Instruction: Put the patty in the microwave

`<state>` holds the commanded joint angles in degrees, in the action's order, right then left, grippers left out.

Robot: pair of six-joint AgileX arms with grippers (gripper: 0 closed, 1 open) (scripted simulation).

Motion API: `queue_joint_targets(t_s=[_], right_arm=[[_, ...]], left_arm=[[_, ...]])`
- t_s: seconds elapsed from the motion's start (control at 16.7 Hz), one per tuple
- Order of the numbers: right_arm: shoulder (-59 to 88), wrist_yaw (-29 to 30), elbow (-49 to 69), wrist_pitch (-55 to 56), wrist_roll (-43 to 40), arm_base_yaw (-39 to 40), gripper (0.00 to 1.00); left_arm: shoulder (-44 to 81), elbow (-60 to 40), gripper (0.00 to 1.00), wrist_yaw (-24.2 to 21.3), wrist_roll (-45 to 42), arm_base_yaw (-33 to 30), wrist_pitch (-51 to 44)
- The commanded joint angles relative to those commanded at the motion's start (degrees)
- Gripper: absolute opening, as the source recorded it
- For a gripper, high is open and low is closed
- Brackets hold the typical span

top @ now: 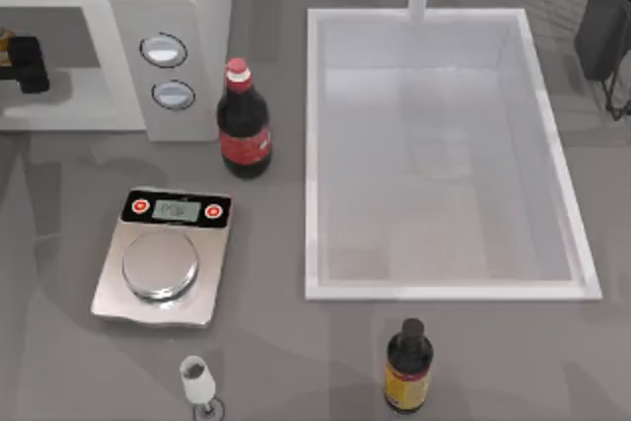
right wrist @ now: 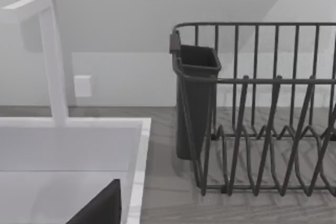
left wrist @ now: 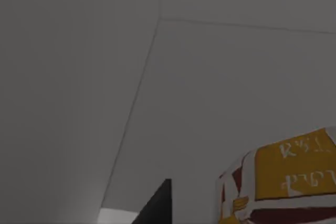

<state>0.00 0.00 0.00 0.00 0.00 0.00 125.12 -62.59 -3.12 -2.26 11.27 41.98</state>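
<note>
Reaching into the microwave (top: 187, 7) cavity, the left gripper (top: 25, 64) is sitting at its far left, the nearer arm by far. An orange sliver at its fingers, beside them in the cavity, is probably the patty (top: 5, 43); whether they are clamped on it I cannot tell. The right arm (top: 603, 17) is idling right of the sink (top: 315, 145).

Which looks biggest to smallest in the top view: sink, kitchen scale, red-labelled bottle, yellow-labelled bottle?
1. Sink, by far the largest.
2. Kitchen scale.
3. Red-labelled bottle.
4. Yellow-labelled bottle, a little smaller than the red-labelled one; both stand upright under the overhead camera, so their true heights stay unsure.
</note>
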Motion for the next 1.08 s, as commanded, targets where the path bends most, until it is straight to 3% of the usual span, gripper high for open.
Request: queue_joint_targets(t_s=[0.6, 1.08], right_arm=[[0.0, 0.0, 0.0, 0.0, 0.0, 0.0, 1.0], [0.0, 0.0, 0.0, 0.0, 0.0, 0.0, 1.0]], left_arm=[[-14.53, 25.54, 1.0, -6.56, -3.09, 3.41, 14.35], [-17.79, 42.32, 1.0, -7.66, -3.7, 7.97, 20.39]])
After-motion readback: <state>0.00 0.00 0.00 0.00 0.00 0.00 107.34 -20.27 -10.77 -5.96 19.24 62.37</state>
